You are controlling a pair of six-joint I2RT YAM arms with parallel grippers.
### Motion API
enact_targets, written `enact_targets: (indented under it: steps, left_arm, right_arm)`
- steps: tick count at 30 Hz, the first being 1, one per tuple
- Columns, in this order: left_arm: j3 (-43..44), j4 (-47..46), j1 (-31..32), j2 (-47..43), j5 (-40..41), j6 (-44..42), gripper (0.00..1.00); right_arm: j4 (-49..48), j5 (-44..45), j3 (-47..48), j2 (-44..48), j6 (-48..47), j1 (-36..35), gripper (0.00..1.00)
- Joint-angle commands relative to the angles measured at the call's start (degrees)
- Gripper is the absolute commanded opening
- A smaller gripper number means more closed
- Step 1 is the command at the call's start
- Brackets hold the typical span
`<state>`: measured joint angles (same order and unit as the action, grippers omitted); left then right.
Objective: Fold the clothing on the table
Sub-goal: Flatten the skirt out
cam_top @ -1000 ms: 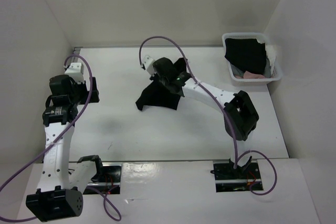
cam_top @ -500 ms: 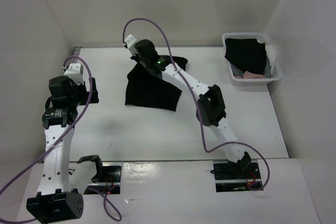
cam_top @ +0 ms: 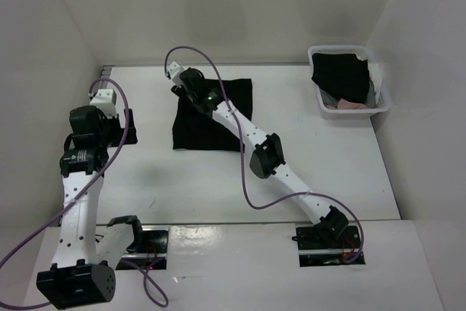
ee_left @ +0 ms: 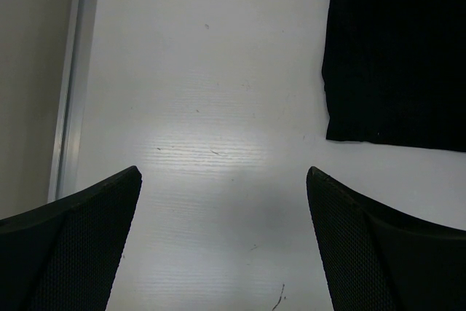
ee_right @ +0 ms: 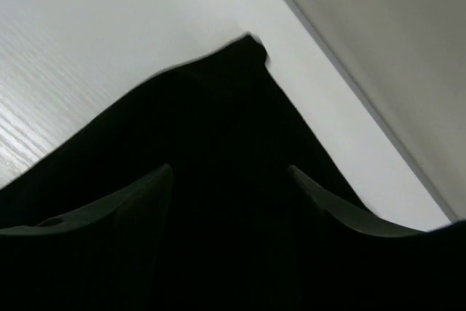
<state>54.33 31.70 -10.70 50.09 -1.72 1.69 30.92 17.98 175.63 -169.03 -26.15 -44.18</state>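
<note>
Basket [cam_top: 349,81] with a black cloth and pink and white bits: well away from the right gripper [ee_right: 229,202], beyond the clothing [cam_top: 200,129] from it. My right arm [cam_top: 234,126] lies across the clothing in the top view and hides a strip. Right gripper: jaws parted, gripping nothing, clothing flat on the table [cam_top: 328,158] right under its fingers, with the corner just ahead by the metal rail [ee_right: 364,100]. Left gripper [ee_left: 222,238]: spread wide, empty, over bare table. Clothing edge ahead to its right, apart.
</note>
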Motion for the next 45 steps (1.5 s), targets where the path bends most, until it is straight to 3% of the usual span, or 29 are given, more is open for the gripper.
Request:
enact_targets:
  steps: [1, 2, 5, 12, 17, 22, 25, 27, 29, 32, 37, 45]
  left_arm:
    - [0.4, -1.0, -0.3, 0.4, -0.4, -0.5, 1.00]
    - [0.4, -1.0, -0.3, 0.4, -0.4, -0.5, 1.00]
    - [0.4, -1.0, -0.3, 0.4, -1.5, -0.5, 1.00]
    - [2.5, 2.4, 2.0, 5.9, -7.9, -2.5, 1.00]
    - [7.4, 8.4, 8.8, 17.8, -9.2, -4.5, 1.00]
    - [10.6, 9.5, 15.9, 28.4, -7.2, -4.5, 0.97]
    - [11.8, 9.5, 18.2, 33.7, -6.6, -3.9, 0.95]
    - [12.5, 9.5, 18.3, 37.6, -6.6, -3.3, 0.94]
    - [13.0, 9.5, 18.3, 39.8, -8.6, -2.7, 0.92]
    - [13.5, 9.5, 14.8, 43.5, -9.4, -1.4, 0.86]
    - [13.5, 7.6, 11.8, 46.4, -11.9, -0.7, 0.68]
    - [14.8, 4.2, 11.8, 50.6, -17.9, 1.0, 0.64]
  right_arm:
    - [0.8, -0.7, 3.9, 1.1, 3.6, 0.9, 0.70]
    - [1.5, -0.7, 3.9, 1.6, 4.5, 0.9, 0.79]
    - [4.3, -0.7, 3.9, 5.0, 8.5, 2.2, 0.89]
    - [18.1, -4.8, 2.2, 20.9, 10.0, 3.5, 0.95]
    - [22.1, -8.0, -17.8, 36.0, 8.6, 5.9, 0.95]
    - [26.4, -22.8, -39.2, 48.9, 12.4, 13.5, 0.95]
    - [14.7, -22.5, -63.1, 58.6, 12.4, 15.5, 0.95]
    - [8.0, -17.1, -79.7, 69.2, 9.0, 12.8, 0.95]
    - [2.3, -11.1, -89.1, 75.8, 8.1, 10.6, 0.96]
    - [0.8, -11.7, -95.0, 79.6, 9.8, 11.1, 0.98]
    - [-2.3, -12.5, -102.1, 81.5, 11.1, 12.2, 0.98]
    - [-6.9, -12.4, -106.2, 80.2, 12.8, 12.2, 0.98]
